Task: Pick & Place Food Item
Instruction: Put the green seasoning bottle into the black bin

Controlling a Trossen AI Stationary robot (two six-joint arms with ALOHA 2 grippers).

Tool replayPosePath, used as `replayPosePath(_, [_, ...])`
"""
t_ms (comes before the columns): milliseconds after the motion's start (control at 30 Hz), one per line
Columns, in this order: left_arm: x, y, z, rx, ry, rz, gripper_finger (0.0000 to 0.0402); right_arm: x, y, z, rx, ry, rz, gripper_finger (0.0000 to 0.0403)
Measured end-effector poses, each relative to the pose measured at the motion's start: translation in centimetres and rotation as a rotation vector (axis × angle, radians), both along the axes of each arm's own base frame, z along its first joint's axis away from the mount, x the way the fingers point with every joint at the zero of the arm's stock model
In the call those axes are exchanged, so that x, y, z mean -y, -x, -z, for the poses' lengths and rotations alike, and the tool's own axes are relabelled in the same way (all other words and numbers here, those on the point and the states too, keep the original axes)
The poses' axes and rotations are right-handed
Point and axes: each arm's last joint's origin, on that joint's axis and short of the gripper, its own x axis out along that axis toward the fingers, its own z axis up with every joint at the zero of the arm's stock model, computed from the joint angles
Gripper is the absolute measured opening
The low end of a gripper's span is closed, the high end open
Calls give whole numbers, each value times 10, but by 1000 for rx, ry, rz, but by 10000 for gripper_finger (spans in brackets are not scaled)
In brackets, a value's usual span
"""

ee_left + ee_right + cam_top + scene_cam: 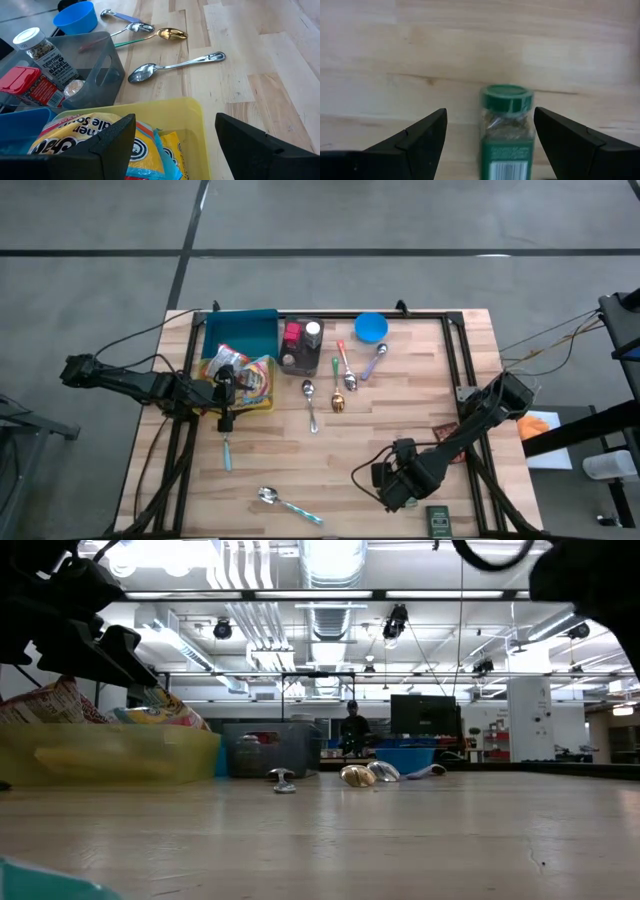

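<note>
1. Overhead view: the left gripper (226, 402) hangs with fingers spread wide and empty over the yellow plastic bin (262, 406) of bright snack bags (240, 376) near the wooden bench's (400, 410) left edge. The right gripper (392, 483) is low near the front right corner, fingers apart, holding nothing. The green-lidded glass spice jar (437, 521) lies between those fingers near the front edge.
2. Low view: the yellow bin (110, 755) stands on the left, with metal spoons (360, 775) farther back.
3. Left wrist view: both dark fingers (112, 142) frame the yellow bin's (165, 107) rim; a grey plastic caddy (100, 65) holds a white-capped seasoning bottle (42, 50).
4. Right wrist view: the spice jar (506, 132) sits between the wide fingers (420, 137), untouched.
</note>
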Motion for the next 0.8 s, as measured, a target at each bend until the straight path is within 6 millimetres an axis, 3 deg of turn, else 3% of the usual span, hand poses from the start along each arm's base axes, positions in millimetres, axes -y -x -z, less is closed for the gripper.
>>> replayPosePath(500, [0,0,0,0,0,0,271,7,11,43,28,-35,-25,297])
replayPosePath(800, [0,0,0,0,-1,1,271,9,14,50,19,-52,-22,292])
